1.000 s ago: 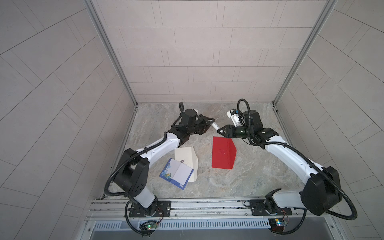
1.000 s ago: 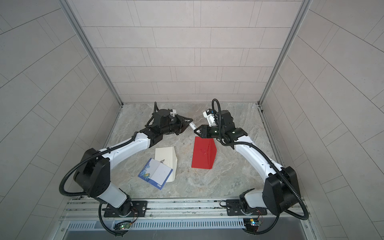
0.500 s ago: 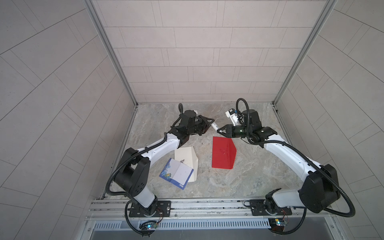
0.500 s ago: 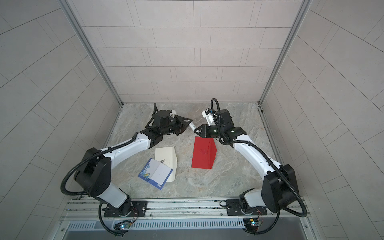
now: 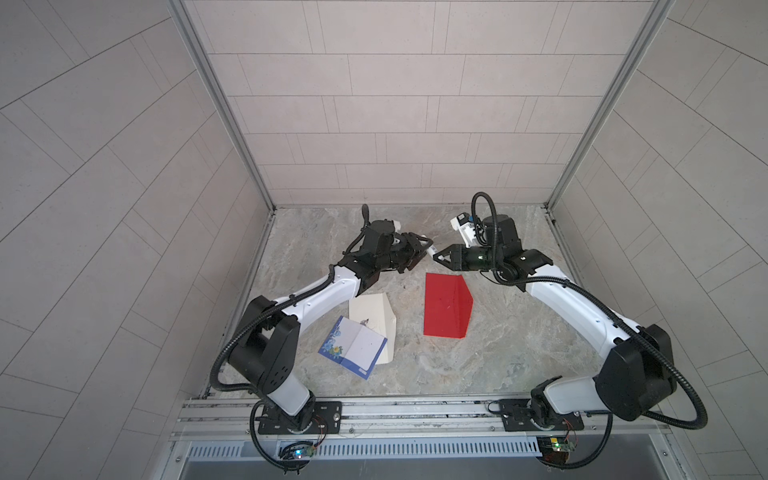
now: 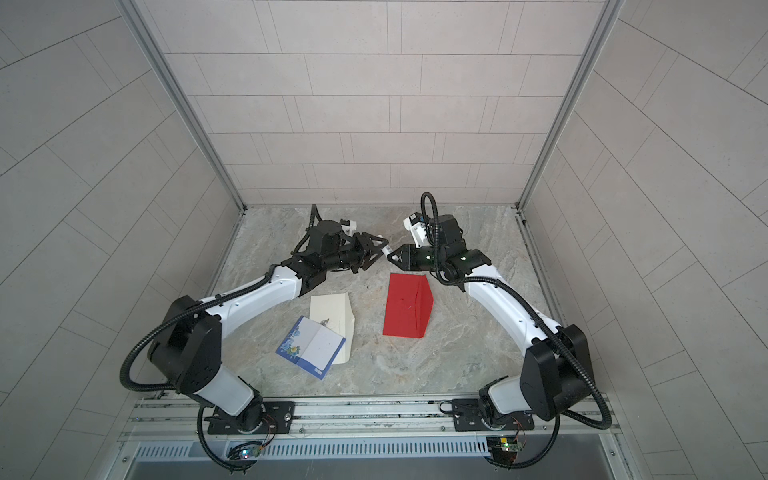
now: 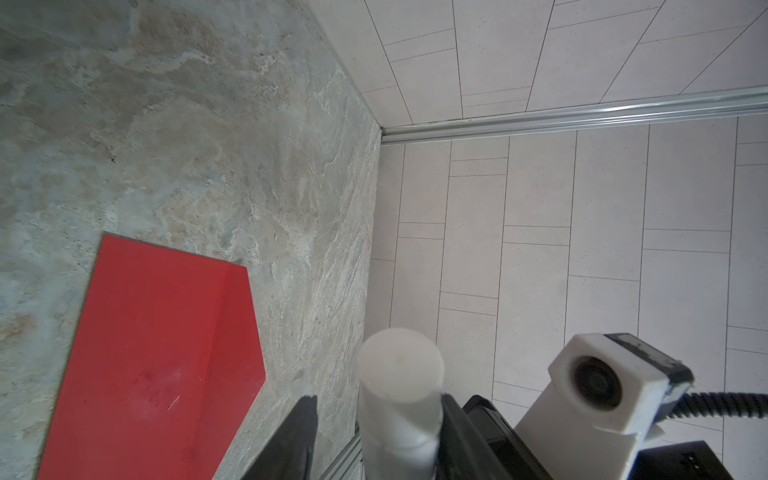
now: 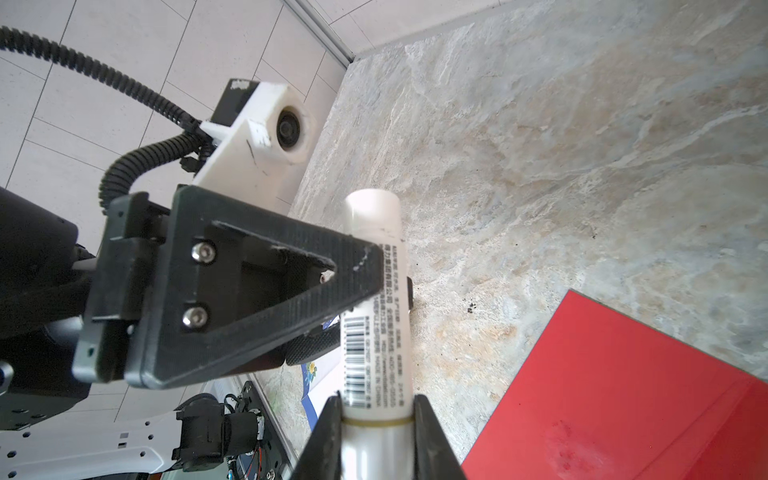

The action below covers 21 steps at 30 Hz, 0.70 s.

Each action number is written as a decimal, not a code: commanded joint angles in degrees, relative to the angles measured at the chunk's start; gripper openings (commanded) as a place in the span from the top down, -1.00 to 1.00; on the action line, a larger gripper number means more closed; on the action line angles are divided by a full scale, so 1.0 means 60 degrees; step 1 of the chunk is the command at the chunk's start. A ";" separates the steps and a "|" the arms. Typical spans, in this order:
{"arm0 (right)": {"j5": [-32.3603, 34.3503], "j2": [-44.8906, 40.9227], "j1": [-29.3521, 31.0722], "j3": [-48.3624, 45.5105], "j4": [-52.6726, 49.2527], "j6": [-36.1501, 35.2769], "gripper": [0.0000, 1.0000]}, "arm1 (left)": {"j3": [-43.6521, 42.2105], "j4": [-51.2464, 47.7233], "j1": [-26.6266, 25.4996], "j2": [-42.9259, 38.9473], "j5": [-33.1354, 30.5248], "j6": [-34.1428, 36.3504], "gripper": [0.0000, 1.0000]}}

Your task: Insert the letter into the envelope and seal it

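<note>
Above the rear desk (image 5: pixel 498 345): glue stick (image 8: pixel 374 353), long axis running side to side. One end clamped in right end effector (image 8: pixel 376 399); other end within part-open left end effector (image 7: pixel 376 415), gap showing. Just frontward: red envelope (image 5: pixel 446 305), nearest the right end effector; letter (image 5: pixel 353 347) further left, uninserted.

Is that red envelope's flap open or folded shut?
Open: the red paper envelope lies flat on the marble table, its trapezoid flap spread out beyond the crease, not folded over.
</note>
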 commanded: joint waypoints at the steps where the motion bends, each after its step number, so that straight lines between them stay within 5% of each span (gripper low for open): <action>1: -0.0145 0.0102 0.0093 0.0394 0.0003 -0.0221 0.85 | 0.0295 0.0038 -0.0079 -0.0249 0.0133 0.0189 0.10; 13: -0.1180 0.0194 0.0198 0.0587 -0.0167 -0.0468 0.92 | 0.0182 0.1971 -0.0119 0.0011 0.0766 0.0072 1.00; 21: -0.4066 -0.0837 0.0142 -0.0407 0.4335 0.2125 0.96 | -0.1402 0.8859 0.0056 -0.0186 0.2437 0.0090 1.00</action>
